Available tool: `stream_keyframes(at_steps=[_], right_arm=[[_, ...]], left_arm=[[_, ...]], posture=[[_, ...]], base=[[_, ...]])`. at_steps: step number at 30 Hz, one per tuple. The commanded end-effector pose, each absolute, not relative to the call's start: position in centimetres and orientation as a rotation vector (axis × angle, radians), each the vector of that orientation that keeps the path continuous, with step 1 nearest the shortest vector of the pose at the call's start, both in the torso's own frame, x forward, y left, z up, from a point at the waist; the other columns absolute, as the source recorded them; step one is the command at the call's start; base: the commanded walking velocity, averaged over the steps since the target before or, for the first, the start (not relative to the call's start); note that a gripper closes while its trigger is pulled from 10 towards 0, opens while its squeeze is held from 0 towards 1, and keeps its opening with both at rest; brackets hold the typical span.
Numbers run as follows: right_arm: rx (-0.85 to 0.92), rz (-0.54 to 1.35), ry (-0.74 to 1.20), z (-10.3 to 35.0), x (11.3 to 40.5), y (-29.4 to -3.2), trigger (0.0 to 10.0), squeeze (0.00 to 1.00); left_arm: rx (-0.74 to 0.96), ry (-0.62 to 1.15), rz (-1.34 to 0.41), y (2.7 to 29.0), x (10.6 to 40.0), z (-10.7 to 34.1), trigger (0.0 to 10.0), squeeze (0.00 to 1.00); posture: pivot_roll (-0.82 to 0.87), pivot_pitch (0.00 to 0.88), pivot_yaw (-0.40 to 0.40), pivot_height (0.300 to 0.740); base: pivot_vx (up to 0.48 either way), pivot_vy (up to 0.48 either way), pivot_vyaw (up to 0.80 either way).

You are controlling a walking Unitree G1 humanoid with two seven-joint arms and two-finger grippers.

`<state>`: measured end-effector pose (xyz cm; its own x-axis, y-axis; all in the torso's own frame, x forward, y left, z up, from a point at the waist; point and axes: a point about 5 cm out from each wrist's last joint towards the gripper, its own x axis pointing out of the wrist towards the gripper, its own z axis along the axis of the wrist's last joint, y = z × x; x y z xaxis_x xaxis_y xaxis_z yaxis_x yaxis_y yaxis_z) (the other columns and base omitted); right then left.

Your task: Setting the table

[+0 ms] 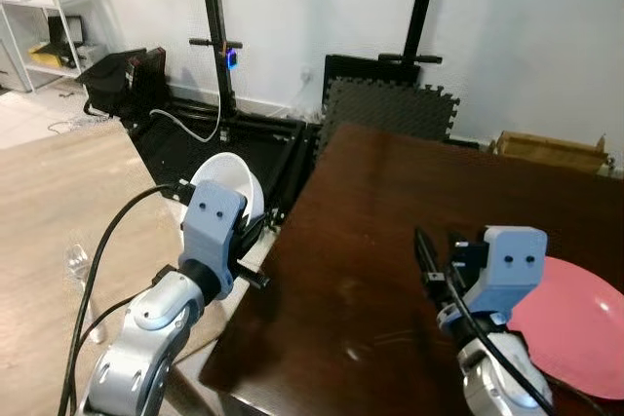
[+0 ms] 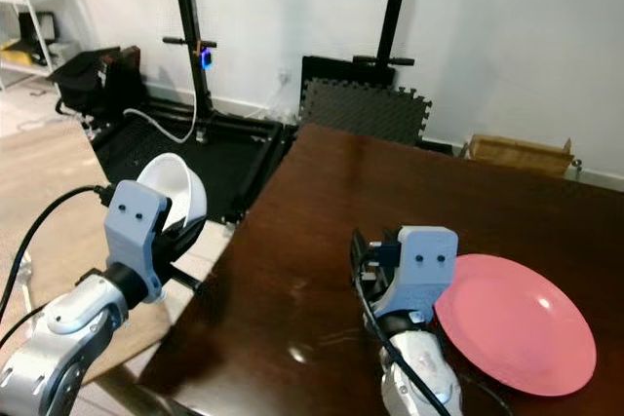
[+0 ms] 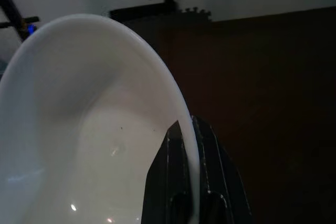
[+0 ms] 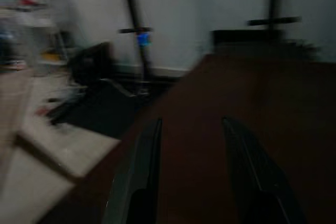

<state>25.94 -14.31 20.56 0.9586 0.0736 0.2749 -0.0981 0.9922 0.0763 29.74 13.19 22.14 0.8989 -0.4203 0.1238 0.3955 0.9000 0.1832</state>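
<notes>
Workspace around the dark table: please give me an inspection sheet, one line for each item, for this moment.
Surface: dark brown wooden table, glossy, with faint smears near the front.
Job's things: pink plate lies flat on the table at the robot's right; white bowl is held off the table's left edge, tilted.
Clutter: nothing seen on the table.
Grippers: left gripper is shut on the bowl's rim; right gripper is open over the table, beside the plate.
Cables: black cable loops along the left arm; white cable lies on the black mat behind.
Surroundings: black stand poles, grey foam mats against the wall, cardboard box, white shelf.
</notes>
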Motion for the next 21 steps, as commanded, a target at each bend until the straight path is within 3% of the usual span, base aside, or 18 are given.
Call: stream_keyframes(at_steps=[1,12,21], right_arm=[[0.085,0.078,-0.258,20.15,25.92,-14.55,10.0,0.00],[0.082,0.072,-0.252,20.01,25.92,-14.61,10.0,0.00],[0.082,0.056,-0.247,19.93,25.98,-14.79,10.0,0.00]], left_arm=[[0.158,-0.161,-0.427,13.11,29.54,21.97,10.0,0.00],[0.161,-0.158,-0.426,13.02,29.50,21.95,10.0,0.00],[0.176,-0.168,-0.434,12.90,29.46,22.07,10.0,0.00]], posture=[[0.01,0.047,0.044,0.740],[0.01,0.053,0.047,0.740],[0.01,0.055,0.049,0.740]], base=[[0.000,0.465,0.00],[0.000,0.465,0.00],[0.000,0.406,0.79]])
